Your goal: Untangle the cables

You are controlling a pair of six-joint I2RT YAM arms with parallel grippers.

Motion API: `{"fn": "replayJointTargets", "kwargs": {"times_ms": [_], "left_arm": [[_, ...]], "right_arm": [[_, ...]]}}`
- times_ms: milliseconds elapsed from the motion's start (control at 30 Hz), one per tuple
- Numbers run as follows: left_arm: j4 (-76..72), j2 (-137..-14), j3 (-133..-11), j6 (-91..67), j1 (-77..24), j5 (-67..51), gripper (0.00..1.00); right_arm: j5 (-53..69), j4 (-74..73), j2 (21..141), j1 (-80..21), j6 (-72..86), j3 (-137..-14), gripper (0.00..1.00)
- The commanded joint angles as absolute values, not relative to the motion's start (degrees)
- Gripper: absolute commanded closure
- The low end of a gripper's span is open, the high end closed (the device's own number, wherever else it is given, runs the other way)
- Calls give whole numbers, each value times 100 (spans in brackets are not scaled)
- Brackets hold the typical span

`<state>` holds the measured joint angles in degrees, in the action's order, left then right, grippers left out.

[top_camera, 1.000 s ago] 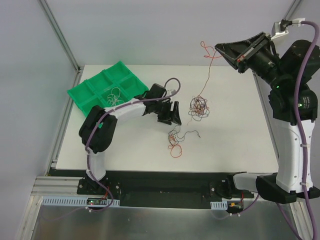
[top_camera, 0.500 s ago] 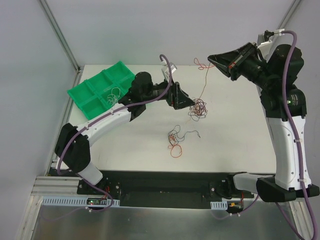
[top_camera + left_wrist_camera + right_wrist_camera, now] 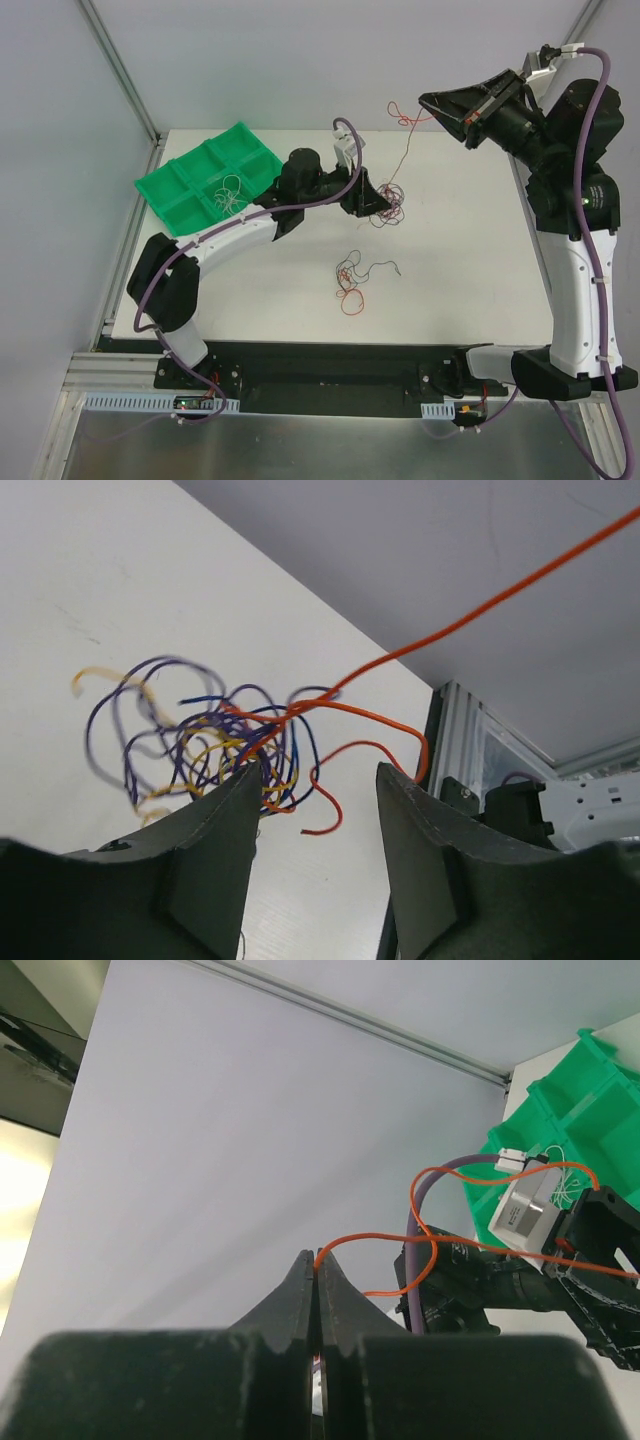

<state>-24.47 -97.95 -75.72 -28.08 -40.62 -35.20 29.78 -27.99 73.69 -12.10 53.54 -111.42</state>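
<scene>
— Where is the right gripper (image 3: 316, 1265)?
— Raised at the far right, its jaws pressed together on the orange wire (image 3: 440, 635). The wire slants down to the tangle (image 3: 384, 202) hanging above the table (image 3: 470, 260).
— And the left gripper (image 3: 315, 790)?
— Its jaws are spread, with the tangle right at their tips. A smaller clump (image 3: 351, 282) lies nearer, well apart. Thin pale wires (image 3: 230, 190) sit in the green tray (image 3: 165, 185) on the left.

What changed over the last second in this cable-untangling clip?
The left gripper swung from mid-table out to the main tangle, jaws open at it; the tangle shifted slightly toward the far left. The right gripper stayed raised, shut on the orange wire. The small clump and green tray stayed put.
</scene>
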Motion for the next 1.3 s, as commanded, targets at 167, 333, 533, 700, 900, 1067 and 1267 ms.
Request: {"fn": "replayJointTargets", "kwargs": {"times_ms": [167, 333, 533, 700, 900, 1067, 1267], "left_arm": [[-2443, -9509, -7225, -2600, -4069, -3637, 30], [-2558, -9773, -7303, -2777, -4131, -3490, 34], [-3283, -10230, -7594, -3548, -4140, -4173, 31], [-4402, -10354, -7269, -4289, -4219, -4859, 29], [-3781, -10678, -7540, -4114, -4272, -4713, 34], [-2506, -11222, -8225, -3543, -4272, -4078, 57], [-3294, -11707, -8552, -4226, -4166, -4236, 69]], "right_arm": [[3094, -2452, 7365, -1213, 5810, -11390, 100], [3085, -2452, 7374, -1230, 5862, -11452, 100], [3067, -2479, 7383, -1222, 5853, -11461, 100], [3120, -2496, 7453, -1230, 5845, -11575, 100], [3146, -2478, 7549, -1222, 5924, -11698, 100], [3217, -2531, 7822, -1239, 6134, -12312, 100], [3278, -2584, 8191, -1257, 6425, -13086, 100]]}}
